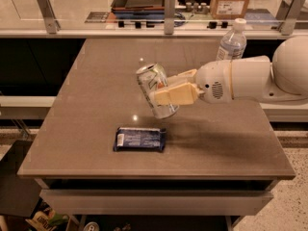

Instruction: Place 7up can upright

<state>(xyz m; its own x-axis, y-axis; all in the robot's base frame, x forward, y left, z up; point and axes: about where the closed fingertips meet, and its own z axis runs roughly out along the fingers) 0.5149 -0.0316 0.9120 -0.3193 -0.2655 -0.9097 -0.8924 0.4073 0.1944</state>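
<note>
The 7up can [155,85] is a silver-white can with green markings. It is held in the air above the middle of the brown table [96,81], nearly upright and tilted a little, its shiny top end toward the upper left. My gripper [169,88] reaches in from the right and is shut on the can, one cream finger [175,95] across its front and the other [185,76] behind it. The can's lower end hangs just above the snack packet.
A flat dark-blue snack packet [140,139] lies near the table's front edge. A clear water bottle [232,41] stands at the back right, behind my white arm [250,78]. A glass rail with metal posts [169,6] runs along the far side.
</note>
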